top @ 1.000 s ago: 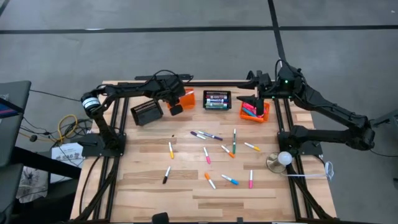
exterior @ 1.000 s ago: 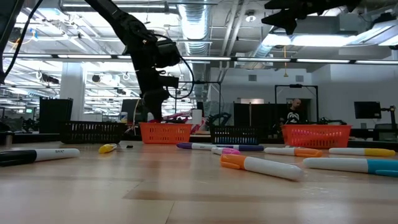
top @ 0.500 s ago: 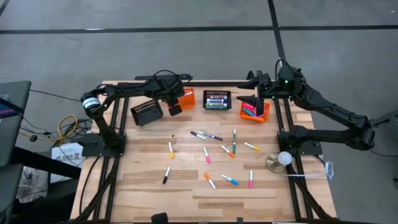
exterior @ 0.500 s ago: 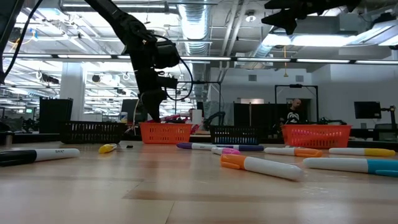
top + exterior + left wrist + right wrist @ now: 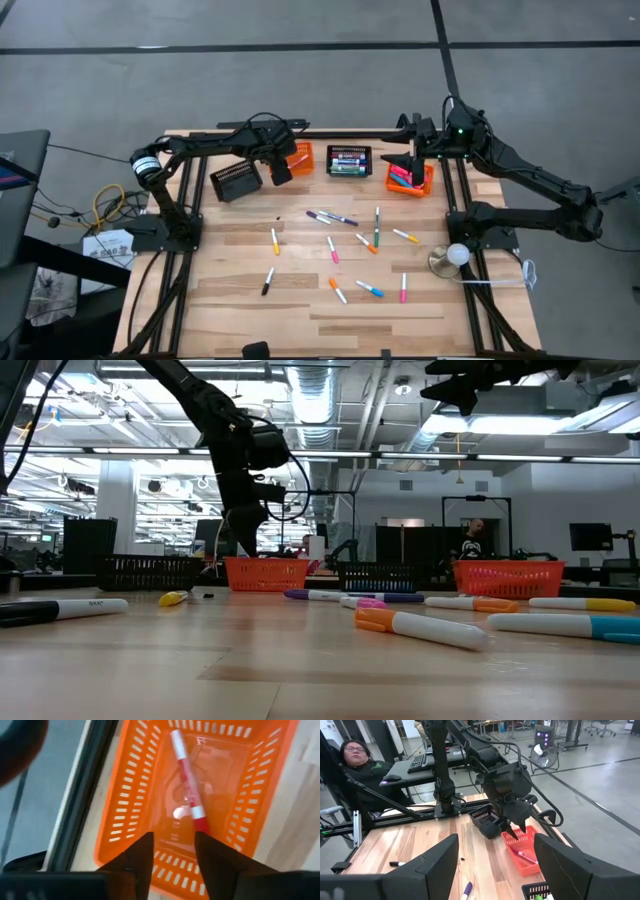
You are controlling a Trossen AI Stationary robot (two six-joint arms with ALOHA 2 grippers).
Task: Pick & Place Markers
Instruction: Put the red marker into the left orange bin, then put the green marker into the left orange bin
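L gripper (image 5: 283, 172) is held just above the left orange basket (image 5: 299, 157) at the far edge of the table (image 5: 300, 310). In the left wrist view its fingers (image 5: 137, 860) are seen parted, nothing between them; a red/white marker (image 5: 188, 780) lies loose on the basket floor below, not gripped. The same marker is seen in the right wrist view inside the basket (image 5: 520, 851).

R gripper (image 5: 414, 160) is parked over the right orange basket (image 5: 424, 185), far right of table. Fingers (image 5: 440, 857) are spread wide, empty. Several pink/red markers (image 5: 402, 178) are seen in that basket.

A black basket (image 5: 349, 161) sits between the two orange ones, w/ markers inside; colours hard to tell, prob. green and blue. A second black basket (image 5: 236, 181) is placed just left of the L gripper; contents cannot be made out.

Approx. a dozen loose markers (image 5: 350, 245) remain scattered over mid-table: purple, orange, pink, green, yellow, blue, black. In the low view an orange-capped white one (image 5: 420, 626) lies nearest the camera.

A person (image 5: 355, 762) is seated beyond the table.
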